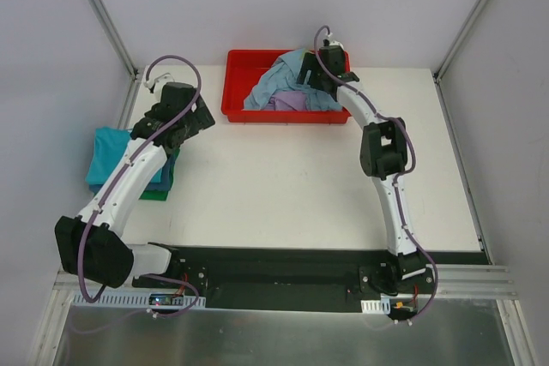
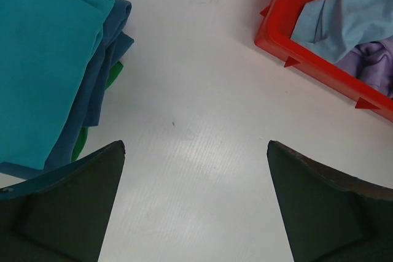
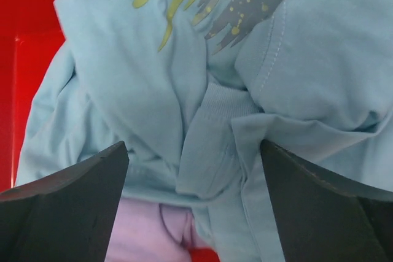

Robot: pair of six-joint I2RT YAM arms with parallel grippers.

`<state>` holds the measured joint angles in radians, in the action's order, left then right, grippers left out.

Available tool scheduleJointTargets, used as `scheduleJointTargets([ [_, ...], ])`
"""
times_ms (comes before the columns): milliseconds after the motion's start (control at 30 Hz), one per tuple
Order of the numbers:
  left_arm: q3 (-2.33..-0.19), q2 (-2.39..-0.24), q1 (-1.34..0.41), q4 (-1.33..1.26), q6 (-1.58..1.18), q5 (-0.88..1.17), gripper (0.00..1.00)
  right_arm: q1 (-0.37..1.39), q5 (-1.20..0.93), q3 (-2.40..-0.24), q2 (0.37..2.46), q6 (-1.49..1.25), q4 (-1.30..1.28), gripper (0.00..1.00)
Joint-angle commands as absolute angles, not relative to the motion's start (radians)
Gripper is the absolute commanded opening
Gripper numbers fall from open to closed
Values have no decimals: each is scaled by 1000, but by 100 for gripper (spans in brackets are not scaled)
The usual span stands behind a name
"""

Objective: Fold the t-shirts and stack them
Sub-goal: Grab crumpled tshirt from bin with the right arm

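A crumpled light blue t-shirt (image 1: pixel 276 83) with a yellow and grey print lies in the red tray (image 1: pixel 238 92), over a lavender t-shirt (image 1: pixel 287 102). My right gripper (image 3: pixel 193 151) is open just above the light blue t-shirt (image 3: pixel 153 90), its jaws wide on either side of a bunched fold; the lavender t-shirt (image 3: pixel 147 231) shows below. A stack of folded shirts, teal on top (image 1: pixel 111 156), blue and dark green beneath, sits at the table's left. My left gripper (image 2: pixel 195 148) is open and empty above bare table between the stack (image 2: pixel 43 59) and the tray (image 2: pixel 319 65).
The red tray stands at the back centre of the white table (image 1: pixel 300 186). Metal frame posts (image 1: pixel 103 15) rise at the back corners. The folded stack hangs over the table's left edge.
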<state>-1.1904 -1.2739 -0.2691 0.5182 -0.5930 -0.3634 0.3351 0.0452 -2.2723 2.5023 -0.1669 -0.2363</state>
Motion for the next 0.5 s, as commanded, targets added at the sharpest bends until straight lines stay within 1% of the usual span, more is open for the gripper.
scheduleJointTargets([
  [0, -1238, -1301, -273, 497, -545, -345, 99, 328, 28, -2388, 2572, -235, -178, 83],
  [100, -1246, -1305, -272, 497, -538, -364, 99, 325, 21, -2372, 2583, -265, -158, 59],
  [167, -1249, -1305, -272, 497, -540, -365, 99, 322, 47, -2356, 2580, -273, -137, 39],
  [200, -1250, -1307, -270, 497, -538, -362, 99, 321, 49, -2356, 2577, -275, -127, 31],
  [233, -1252, -1308, -270, 497, -538, -361, 99, 316, 45, -2358, 2574, -273, -118, 26],
  [300, -1252, -1307, -270, 497, -540, -354, 99, 310, 51, -2361, 2563, -276, -95, 21],
  [467, -1252, -1301, -270, 497, -538, -351, 99, 285, 74, -2378, 2494, -261, -78, 1],
])
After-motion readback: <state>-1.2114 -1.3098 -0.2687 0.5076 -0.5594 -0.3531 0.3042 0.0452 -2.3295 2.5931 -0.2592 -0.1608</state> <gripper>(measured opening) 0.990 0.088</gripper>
